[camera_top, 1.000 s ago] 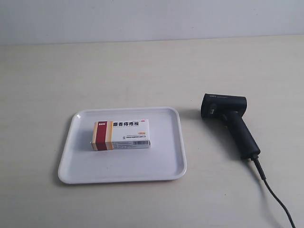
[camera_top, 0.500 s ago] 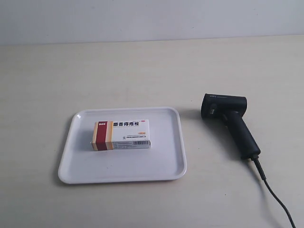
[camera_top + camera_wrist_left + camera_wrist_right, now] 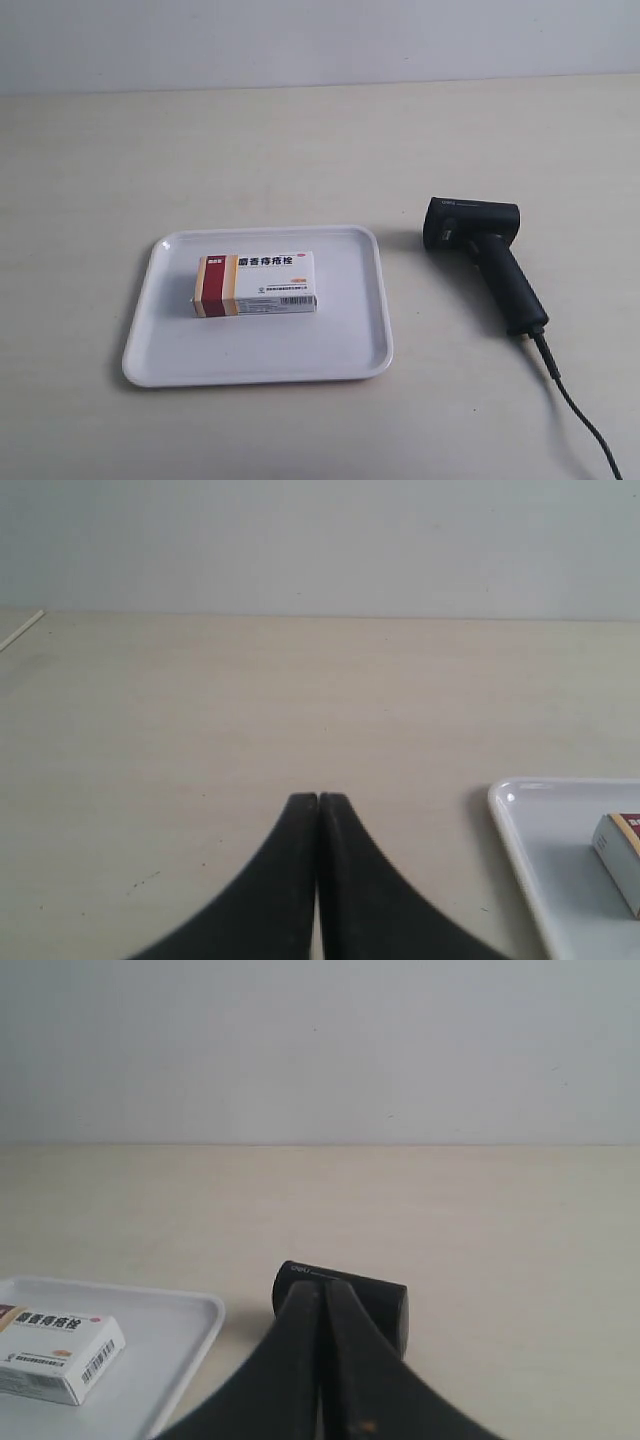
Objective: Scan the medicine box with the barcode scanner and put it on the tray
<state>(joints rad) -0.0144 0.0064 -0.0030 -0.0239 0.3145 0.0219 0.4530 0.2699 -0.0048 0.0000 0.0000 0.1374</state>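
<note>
The white medicine box [image 3: 256, 284] with its dark red band lies flat inside the white tray [image 3: 360, 340]. To the tray's right the black barcode scanner [image 3: 485, 255] lies on the table, cable trailing toward the near edge. Neither arm shows in the exterior view. My left gripper [image 3: 318, 798] is shut and empty over bare table, with the tray [image 3: 520, 830] and a corner of the box [image 3: 622, 855] off to one side. My right gripper [image 3: 324, 1285] is shut and empty in front of the scanner head [image 3: 375, 1305]; the box [image 3: 60, 1355] rests in the tray [image 3: 185, 1345] beside it.
The beige table [image 3: 300, 150] runs back to a pale wall. The scanner's black cable [image 3: 580, 420] runs off the lower right of the exterior view.
</note>
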